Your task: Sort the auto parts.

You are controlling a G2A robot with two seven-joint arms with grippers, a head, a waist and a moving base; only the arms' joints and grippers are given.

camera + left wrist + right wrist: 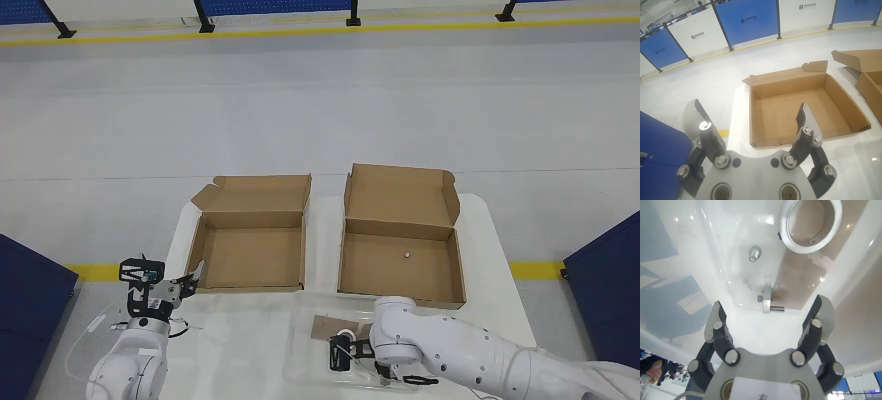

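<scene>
The left box (250, 255) and right box (400, 265), both open, stand behind the tray (295, 350). The left gripper (750, 102), spread and empty, hangs left of the tray; right gripper (768, 300), spread and empty, over the tray, which holds ring (800, 247), bracket (766, 303) and bolt (754, 254).

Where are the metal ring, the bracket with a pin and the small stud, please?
metal ring (784, 232), right wrist view, on its outer wall.
bracket (766, 302), right wrist view, on its flat bar.
small stud (754, 254), right wrist view, on its body.
</scene>
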